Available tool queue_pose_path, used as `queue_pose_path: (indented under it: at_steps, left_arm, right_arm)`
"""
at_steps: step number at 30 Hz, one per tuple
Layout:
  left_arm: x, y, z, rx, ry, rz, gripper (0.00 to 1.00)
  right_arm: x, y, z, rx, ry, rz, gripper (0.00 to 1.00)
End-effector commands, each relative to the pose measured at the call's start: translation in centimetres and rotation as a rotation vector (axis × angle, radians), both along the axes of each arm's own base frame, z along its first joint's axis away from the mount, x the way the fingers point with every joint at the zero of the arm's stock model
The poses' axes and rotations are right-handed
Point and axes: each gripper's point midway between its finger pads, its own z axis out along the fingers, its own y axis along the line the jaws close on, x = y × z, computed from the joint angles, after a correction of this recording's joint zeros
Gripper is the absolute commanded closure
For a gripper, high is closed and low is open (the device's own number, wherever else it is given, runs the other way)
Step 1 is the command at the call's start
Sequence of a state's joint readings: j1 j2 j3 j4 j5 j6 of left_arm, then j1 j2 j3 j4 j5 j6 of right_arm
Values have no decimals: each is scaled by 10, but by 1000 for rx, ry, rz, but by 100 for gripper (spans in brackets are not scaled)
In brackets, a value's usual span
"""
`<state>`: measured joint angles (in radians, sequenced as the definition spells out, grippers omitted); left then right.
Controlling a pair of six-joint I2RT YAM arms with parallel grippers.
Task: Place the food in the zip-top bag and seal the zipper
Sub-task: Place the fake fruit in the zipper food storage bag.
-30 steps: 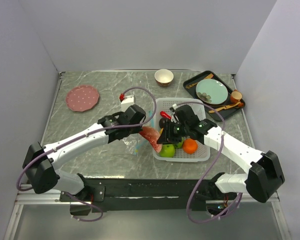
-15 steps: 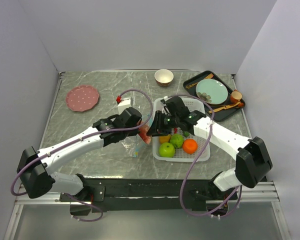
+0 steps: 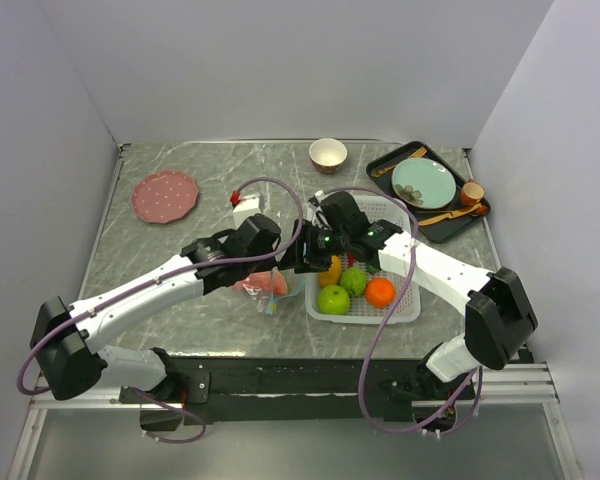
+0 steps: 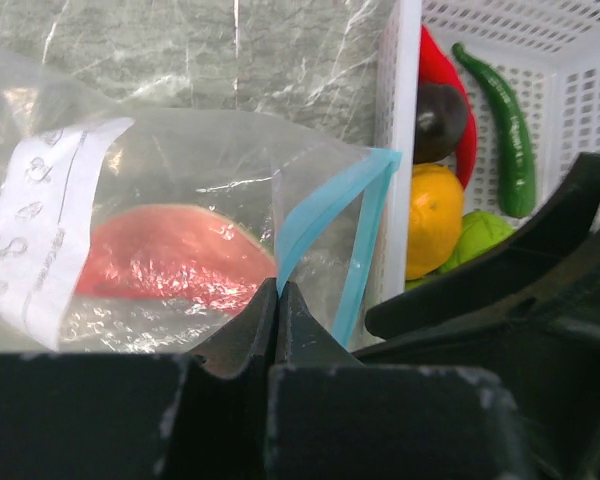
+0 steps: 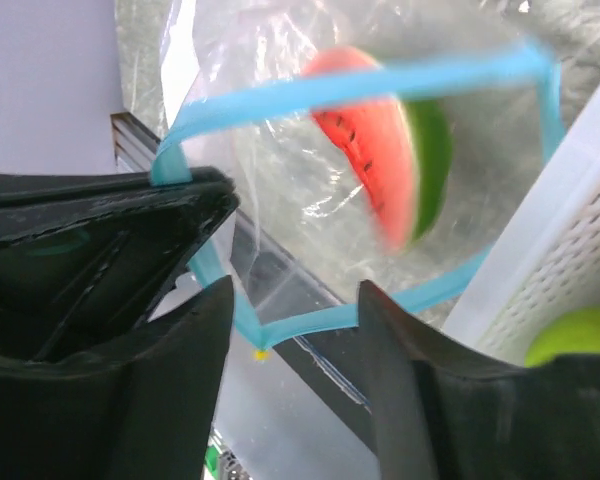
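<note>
The clear zip-top bag [image 3: 264, 296] lies left of the white basket [image 3: 366, 317]. My left gripper [image 4: 277, 290] is shut on the teal zipper [image 4: 325, 215], holding the mouth open. A watermelon slice [image 4: 165, 255] sits inside the bag and looks blurred in the right wrist view [image 5: 385, 170]. My right gripper [image 5: 295, 320] hangs open at the bag's mouth with nothing between its fingers. In the basket are green apples [image 3: 333, 299], an orange [image 3: 380, 291], a yellow lemon [image 4: 435, 215], a red chili [image 4: 438, 60], a green pepper [image 4: 500, 120] and a dark brown piece [image 4: 440, 120].
A pink plate [image 3: 165, 195] lies at the far left and a small bowl [image 3: 328, 154] at the back. A black tray [image 3: 442, 231] at the back right holds a teal plate [image 3: 423, 183], a cup [image 3: 471, 191] and cutlery. The basket touches the bag's mouth side.
My right gripper carried the watermelon slice left from the basket to the bag's mouth and opened; the slice now lies inside the bag. The left gripper kept its hold on the zipper.
</note>
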<state>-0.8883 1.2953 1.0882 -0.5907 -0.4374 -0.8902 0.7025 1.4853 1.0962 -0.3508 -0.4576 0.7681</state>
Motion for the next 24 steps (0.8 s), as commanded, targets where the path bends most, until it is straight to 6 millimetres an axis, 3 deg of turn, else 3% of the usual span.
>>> queue_pose_path:
  at_steps: [1,6,7,9,10,11,12,16,19,24]
  left_arm:
    - [2,3,40,-96,-78,28,99]
    - [1,27,54,-75,-120,109,99]
    - [1,32,60,-92,-123,141,99]
    - [-1,45,77,-120,-163,175,99]
    - [-1,51,76,-112,-181,178,97]
    - [2,55,77,-112,-198,180,95]
    - [4,58,80,-127,-214,181,95]
    - [7,61,53,-79,-124,174,99]
    - [8,50,39,-73,-82,144,99]
    - [9,37,32,-92,-59,102,99]
  right_arm:
    - [10,7,23,29,-91,8,37]
    - [26,-35,45,-54,-237,-156,23]
    - [37,-57,39,-121,-253,-246,22]
    - [40,-82,48,-149,-304,-338,13]
    - [40,-96,39,-184,-301,-374,10]
    - [43,-110,43,-204,-336,-421,8]
    - [43,-118,39,-225,-338,-437,7]
    - [35,-157,-3,-406,-222,-476,6]
    - [26,-168,-31,-488,-161,-469,6]
    - [17,-171,-51,-496,-125,-466,7]
